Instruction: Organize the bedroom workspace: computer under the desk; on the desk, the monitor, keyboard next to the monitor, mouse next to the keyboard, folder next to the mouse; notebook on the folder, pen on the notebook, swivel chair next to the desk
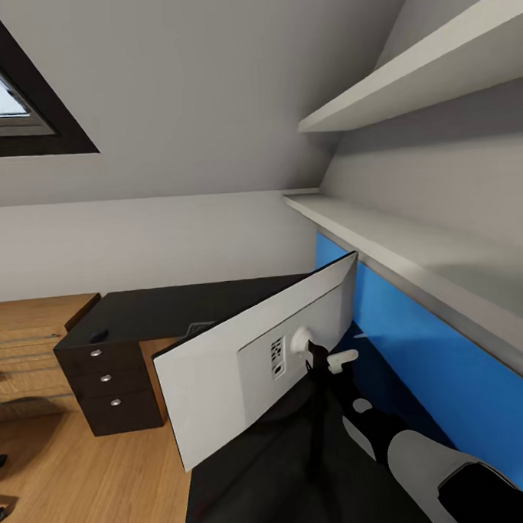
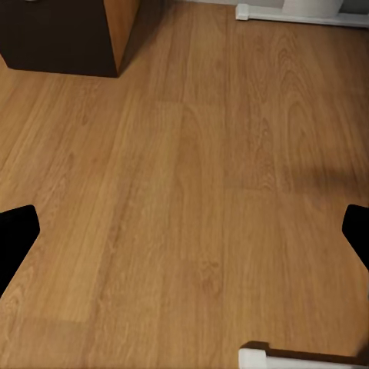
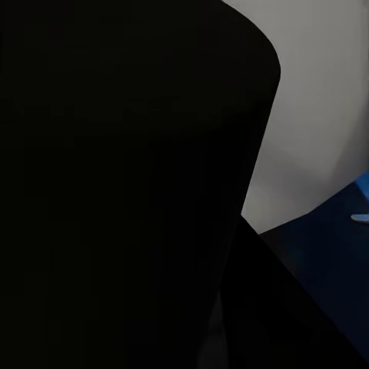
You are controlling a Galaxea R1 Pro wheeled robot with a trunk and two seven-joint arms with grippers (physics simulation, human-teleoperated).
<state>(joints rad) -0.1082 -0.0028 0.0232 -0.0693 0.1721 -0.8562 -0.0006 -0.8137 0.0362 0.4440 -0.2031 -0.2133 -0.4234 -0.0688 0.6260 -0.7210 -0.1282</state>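
From the head view, the monitor (image 1: 244,370) shows its white back, tilted with its right end higher than its left, over the near part of the black counter (image 1: 179,308). The right arm reaches up from the lower right to the monitor's black stand, and the right tool (image 1: 322,359) sits just behind the round white mount at the middle of the monitor's back; whether its fingers are clamped on the stand cannot be told, since the dark stand and the arm blend together there. Past the monitor's upper edge a small patch of the keyboard (image 1: 200,327) lies on the counter, and a small dark oval, the mouse (image 1: 99,335), rests near the counter's left end above the drawer unit (image 1: 110,380) with its three round silver knobs. A light wooden dresser (image 1: 31,335) stands against the wall just left of the counter, a bright blue panel (image 1: 420,360) runs along the wall at the right beneath two pale shelves (image 1: 414,253), and a dark-framed roof window (image 1: 15,98) sits in the sloped wall at the upper left. The left wrist view looks straight down on the light wood plank floor (image 2: 192,200), with a corner of a dark cabinet (image 2: 58,34) and its wooden side; the left tool (image 2: 188,231) has its two black fingertips (image 2: 15,234) set wide apart at opposite edges of that picture, with nothing between them. The right wrist view is mostly a large black rounded mass close to the lens, with pale wall and a strip of the blue panel beside it.
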